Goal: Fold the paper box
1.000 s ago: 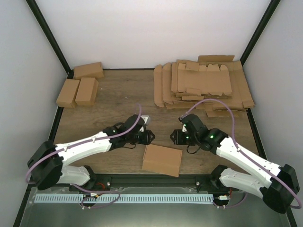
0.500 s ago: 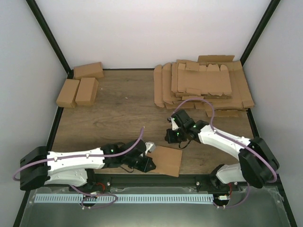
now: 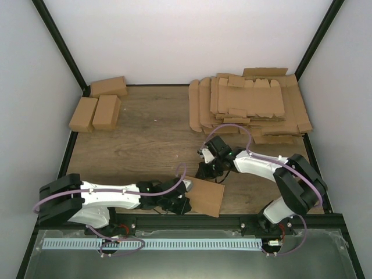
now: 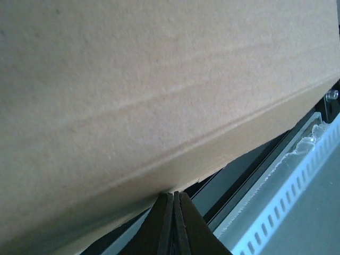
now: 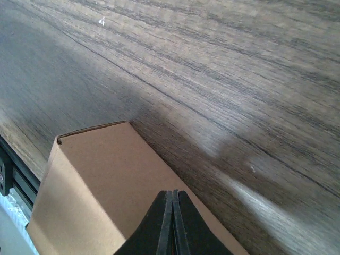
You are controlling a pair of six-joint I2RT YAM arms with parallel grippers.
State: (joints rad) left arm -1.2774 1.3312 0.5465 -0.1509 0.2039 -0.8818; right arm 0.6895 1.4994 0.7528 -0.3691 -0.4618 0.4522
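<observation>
On the dark wooden tabletop (image 3: 145,133), the folded plain brown cardboard box (image 3: 203,196) lies at the near edge. My left pincer (image 3: 181,204) and right pincer (image 3: 203,172) flank it, both clenched on nothing. A hard nudge could shove it over the edge.

Plain brown paper box (image 3: 204,197). Dark, streaked wood-grain table (image 3: 145,139). White left arm (image 3: 110,196) and right arm (image 3: 258,165) with black joints and purple cables (image 3: 251,135). Tan cardboard blanks (image 3: 250,104). Tan folded cartons (image 3: 96,110).
</observation>
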